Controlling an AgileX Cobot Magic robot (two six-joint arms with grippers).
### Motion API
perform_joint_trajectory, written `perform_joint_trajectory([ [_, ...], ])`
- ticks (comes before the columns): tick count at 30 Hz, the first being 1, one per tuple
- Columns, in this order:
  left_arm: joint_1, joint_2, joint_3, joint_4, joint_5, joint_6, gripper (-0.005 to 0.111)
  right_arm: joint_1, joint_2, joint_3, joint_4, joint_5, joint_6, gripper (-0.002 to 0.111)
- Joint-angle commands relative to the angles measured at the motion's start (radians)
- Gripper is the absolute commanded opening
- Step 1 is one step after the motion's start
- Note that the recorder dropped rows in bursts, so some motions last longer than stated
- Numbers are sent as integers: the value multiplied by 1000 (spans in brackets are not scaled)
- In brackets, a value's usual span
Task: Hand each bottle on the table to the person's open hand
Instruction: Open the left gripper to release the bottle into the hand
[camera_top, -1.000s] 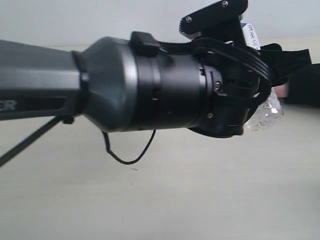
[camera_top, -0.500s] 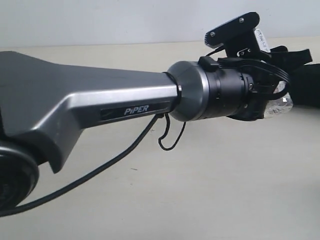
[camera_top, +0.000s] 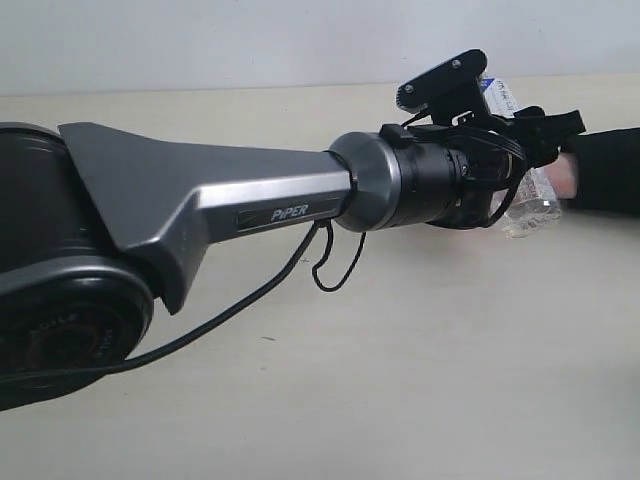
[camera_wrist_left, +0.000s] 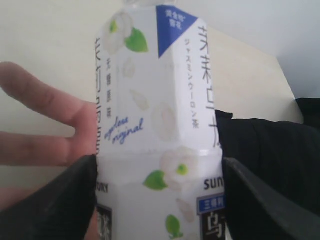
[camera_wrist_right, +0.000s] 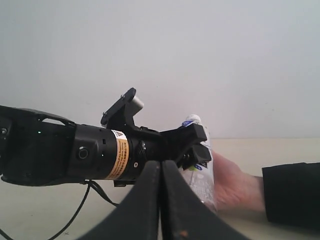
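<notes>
Left gripper (camera_wrist_right: 196, 145): clamped across the body of a bottle (camera_wrist_left: 160, 100), one black finger on each side of the label.
Bottle: white label with white flowers and green leaves. It is held above the table (camera_top: 400, 380) at the far end of the outstretched left arm, on the right of the exterior view.
Long axis: about upright, cap up and clear base down, with the fingers crossing it at or a little above the middle.
Person's hand (camera_wrist_right: 232, 187): just beyond the bottle, on the side away from the arm, palm turned towards it. The fingers show past the label in the left wrist view. I cannot tell whether the skin is touching the plastic.
Key relation: hand and bottle are close together along the line of the arm, so the handover likely needs only a release, little or no further reach.
Right gripper (camera_wrist_right: 161, 200): fingers pressed together, holding nothing, well back from the handover and pointing towards it.
Nearer arm: the left.
Risk, as a guess: letting go before the palm closes could drop the bottle.
</notes>
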Motion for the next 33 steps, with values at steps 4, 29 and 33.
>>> perform_joint_trajectory([
  [4,18,21,-21,11,-21,-4,0,-3,-6,5,-5,-3,-5,0],
  [29,45,34,-21,33,-83,-4,79,-3,-6,5,-5,-3,-5,0],
  [33,45,34,-21,33,-83,-4,79,-3,-6,5,-5,-3,-5,0],
])
